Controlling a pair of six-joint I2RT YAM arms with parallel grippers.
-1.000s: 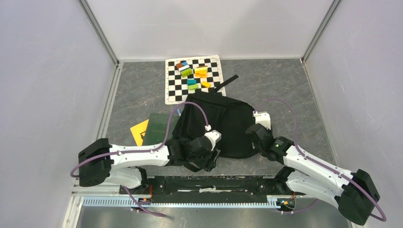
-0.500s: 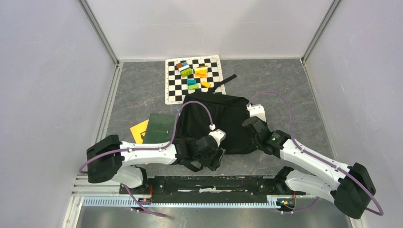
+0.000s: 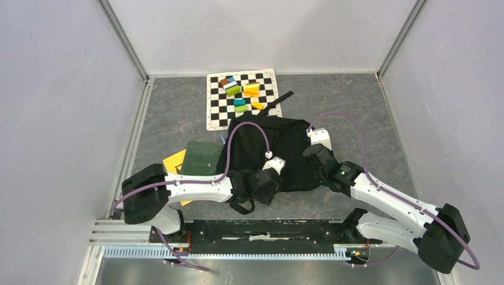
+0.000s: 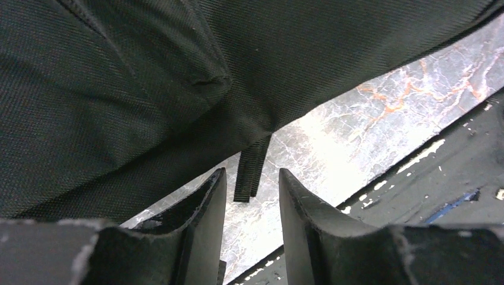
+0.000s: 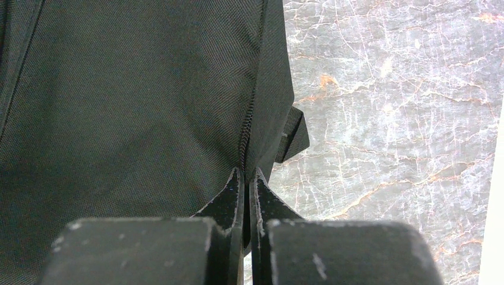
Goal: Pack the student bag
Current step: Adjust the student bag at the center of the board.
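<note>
Two grippers work at the student bag (image 3: 279, 148), which lies mid-surface (image 3: 178, 107). The left gripper (image 4: 252, 175) is narrowly parted, with a strap end (image 4: 249, 178) at its tips. The right gripper (image 5: 248, 172) is closed at the bag's right seam. Beyond lies a checkered mat (image 3: 217, 116).

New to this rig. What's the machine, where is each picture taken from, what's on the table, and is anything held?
These are two robot arms bolted at the table's near edge, the left arm and the right arm. The wide picture looks down from above; the other two come from cameras on the wrists. On the grey table lie a black student bag, a green notebook overlapping an orange notebook, and a checkered mat carrying coloured blocks. The right arm's jaws are shut on a seam at the bag's edge. The left arm's jaws stand apart around a short strap tab, not pinching it.
</note>
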